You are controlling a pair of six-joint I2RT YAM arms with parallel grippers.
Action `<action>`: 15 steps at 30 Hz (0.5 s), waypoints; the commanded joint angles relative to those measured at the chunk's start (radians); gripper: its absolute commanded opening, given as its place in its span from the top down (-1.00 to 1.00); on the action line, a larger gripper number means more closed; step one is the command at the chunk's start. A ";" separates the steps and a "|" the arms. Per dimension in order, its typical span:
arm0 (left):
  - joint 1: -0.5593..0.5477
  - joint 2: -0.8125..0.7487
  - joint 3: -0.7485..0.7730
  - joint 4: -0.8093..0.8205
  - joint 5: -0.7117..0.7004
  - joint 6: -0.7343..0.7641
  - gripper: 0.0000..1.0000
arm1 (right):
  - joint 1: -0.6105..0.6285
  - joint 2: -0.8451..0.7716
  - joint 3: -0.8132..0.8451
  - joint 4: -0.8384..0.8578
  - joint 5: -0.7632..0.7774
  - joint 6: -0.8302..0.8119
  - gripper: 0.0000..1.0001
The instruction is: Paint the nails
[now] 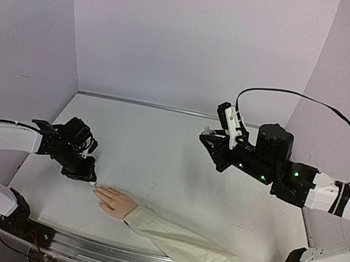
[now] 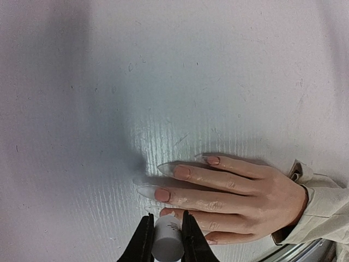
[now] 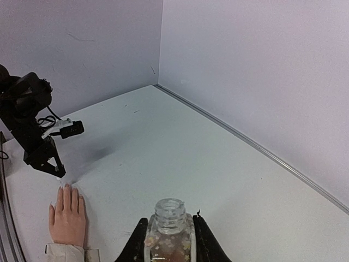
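Observation:
The mannequin hand (image 1: 116,202) lies flat at the table's near edge, in a beige sleeve (image 1: 193,256). In the left wrist view its fingers (image 2: 218,183) point left, with long clear-tipped nails (image 2: 162,194). My left gripper (image 2: 167,232) is shut on a white cap (image 2: 167,240) right over the fingertips; any brush under it is hidden. It also shows in the top view (image 1: 83,174). My right gripper (image 3: 169,240) is shut on a small clear open bottle (image 3: 169,232), held above the table at the right (image 1: 218,138).
White table (image 1: 157,155) with purple walls behind and on both sides. A metal rail (image 1: 106,254) runs along the near edge. The right arm's black cable (image 1: 303,98) loops above it.

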State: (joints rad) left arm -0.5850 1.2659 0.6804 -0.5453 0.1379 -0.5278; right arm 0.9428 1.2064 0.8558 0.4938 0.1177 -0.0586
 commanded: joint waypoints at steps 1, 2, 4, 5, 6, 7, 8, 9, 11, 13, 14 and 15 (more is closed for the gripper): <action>0.004 -0.001 0.006 0.030 0.010 0.001 1.00 | 0.000 -0.013 0.043 0.062 0.006 0.009 1.00; 0.004 -0.003 0.005 0.030 0.008 0.000 1.00 | 0.000 -0.012 0.044 0.062 0.006 0.009 1.00; 0.003 -0.005 0.001 0.027 0.006 -0.001 1.00 | 0.000 -0.010 0.046 0.062 0.004 0.009 1.00; 0.004 -0.006 0.000 0.025 0.003 -0.003 1.00 | 0.000 -0.009 0.046 0.062 0.004 0.008 1.00; 0.004 -0.006 -0.001 0.023 0.000 -0.003 1.00 | 0.000 -0.008 0.046 0.062 0.004 0.009 1.00; 0.004 -0.007 -0.002 0.020 -0.004 -0.002 1.00 | 0.000 -0.007 0.047 0.062 0.002 0.009 1.00; 0.004 -0.007 -0.003 0.018 -0.009 -0.003 1.00 | 0.000 -0.007 0.048 0.062 0.001 0.011 1.00; 0.004 -0.008 -0.004 0.016 -0.013 -0.003 1.00 | 0.000 -0.007 0.048 0.062 0.000 0.011 1.00; 0.004 -0.008 -0.004 0.011 -0.024 -0.001 1.00 | 0.001 -0.008 0.046 0.062 0.000 0.012 1.00; 0.004 -0.006 -0.002 0.007 -0.032 0.000 1.00 | 0.001 -0.008 0.046 0.063 -0.001 0.012 1.00; 0.004 -0.006 -0.002 0.005 -0.036 0.001 1.00 | 0.001 -0.008 0.047 0.062 -0.001 0.013 1.00; 0.004 -0.004 0.000 0.005 -0.039 0.003 1.00 | 0.001 -0.008 0.048 0.062 -0.001 0.013 1.00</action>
State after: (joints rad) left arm -0.5850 1.2659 0.6785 -0.5468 0.1272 -0.5278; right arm 0.9428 1.2064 0.8558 0.4938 0.1173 -0.0570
